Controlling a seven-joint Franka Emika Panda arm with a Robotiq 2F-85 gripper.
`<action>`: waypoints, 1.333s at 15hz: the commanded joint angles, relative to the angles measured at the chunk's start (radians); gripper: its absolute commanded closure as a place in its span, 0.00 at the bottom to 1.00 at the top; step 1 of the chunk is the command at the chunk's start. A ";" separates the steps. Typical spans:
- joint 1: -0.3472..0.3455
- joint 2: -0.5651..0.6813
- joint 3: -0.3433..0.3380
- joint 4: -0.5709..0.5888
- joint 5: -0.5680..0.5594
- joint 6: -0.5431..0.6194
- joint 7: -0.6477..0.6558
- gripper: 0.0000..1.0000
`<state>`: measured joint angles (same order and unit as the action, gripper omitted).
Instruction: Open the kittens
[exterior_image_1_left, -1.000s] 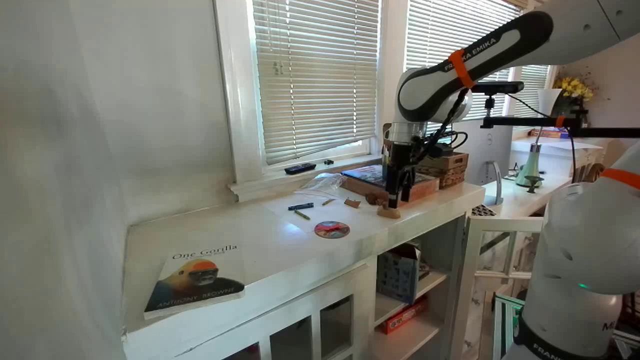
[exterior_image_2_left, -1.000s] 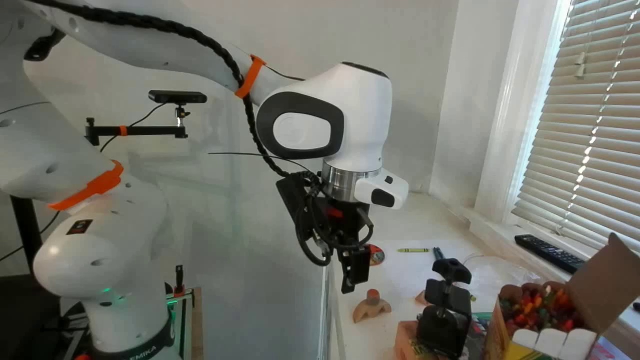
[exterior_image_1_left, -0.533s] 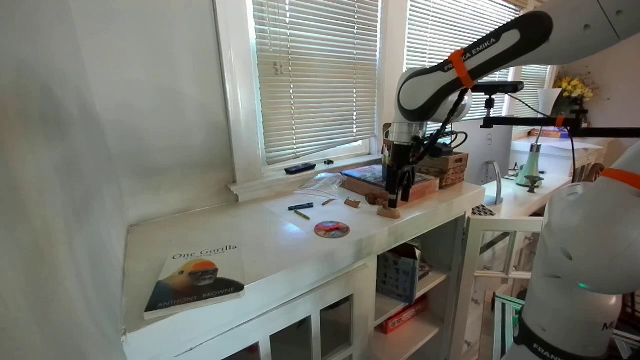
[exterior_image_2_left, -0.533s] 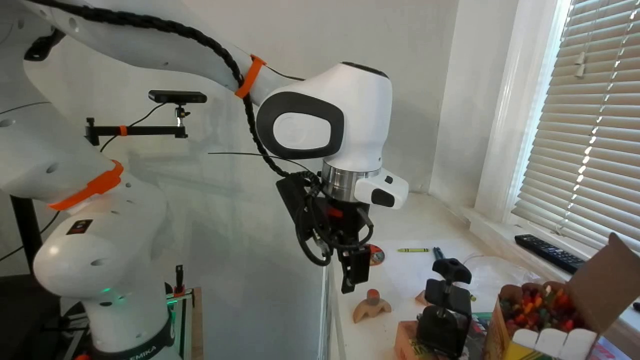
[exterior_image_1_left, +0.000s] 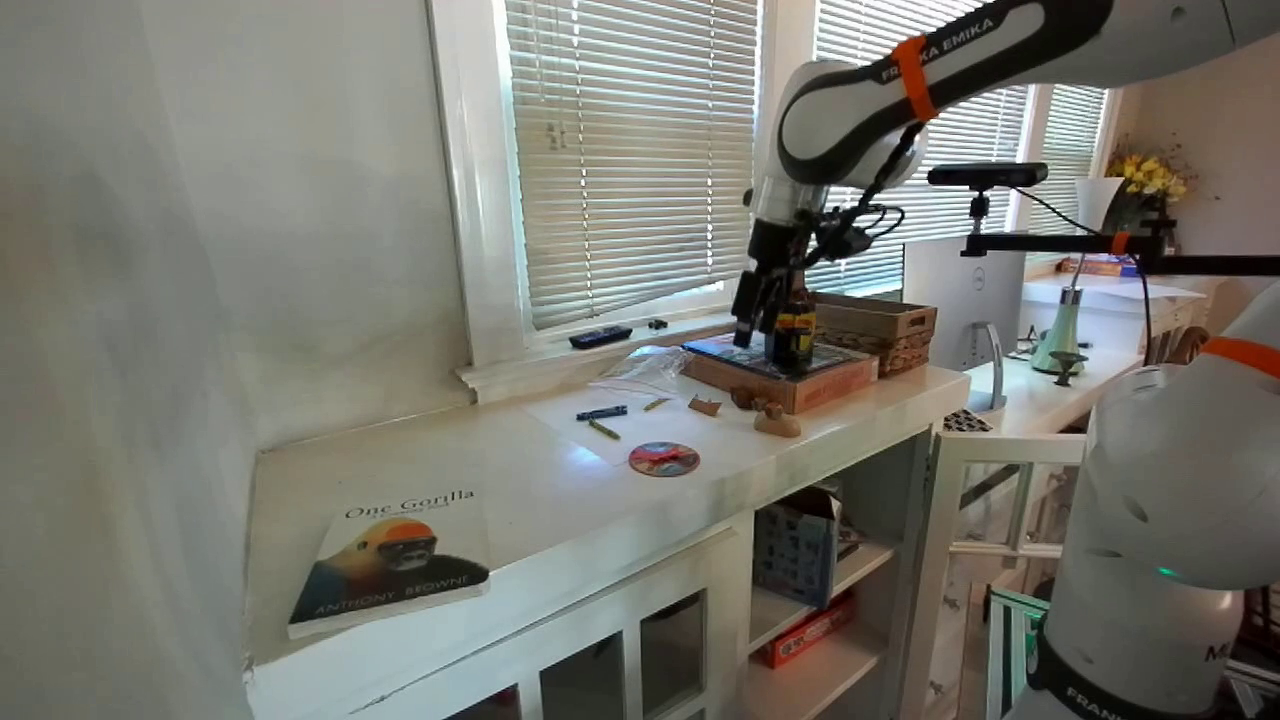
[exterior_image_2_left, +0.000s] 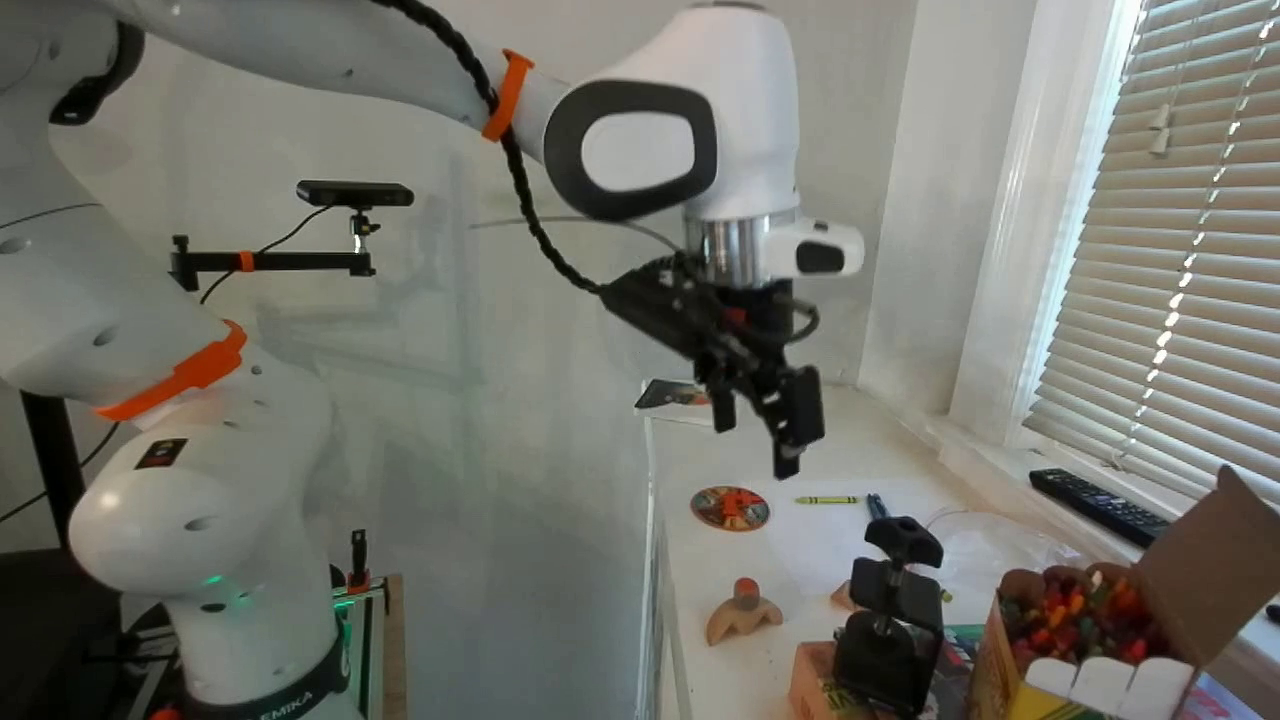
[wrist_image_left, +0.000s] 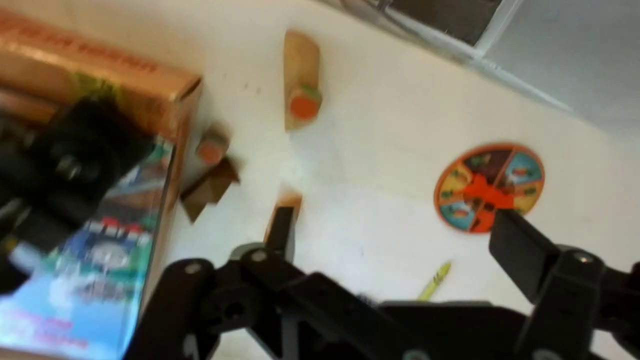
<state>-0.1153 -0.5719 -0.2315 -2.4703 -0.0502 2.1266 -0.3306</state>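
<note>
Below and beside the gripper (wrist_image_left: 392, 220), newly raised, spread and empty, note wooden arch (exterior_image_2_left: 743, 613) farther off, suggesting early approach to the lowered blind (exterior_image_1_left: 635, 150), well apart.

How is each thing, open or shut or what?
Blind above the remote, lowered, bottom edge slanting
Farther blinds, lowered
Crayon box, lid open
Book, shut, lying flat
One cupboard door, swung open
Other cupboard door, shut
End effector, open, holding nothing
Clear plastic, crumpled

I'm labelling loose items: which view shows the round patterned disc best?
The wrist view: the disc looks largest there, its coloured sectors clearest. Both exterior views show it too, but smaller and at a flatter slant.
</note>
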 joint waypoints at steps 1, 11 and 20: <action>-0.002 0.053 0.022 0.210 -0.030 0.038 0.013 0.00; 0.069 0.337 0.001 0.853 0.142 0.313 0.069 0.00; 0.048 0.380 0.015 0.910 0.148 0.351 0.057 0.00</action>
<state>-0.0543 -0.1973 -0.2262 -1.5683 0.0904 2.4825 -0.2691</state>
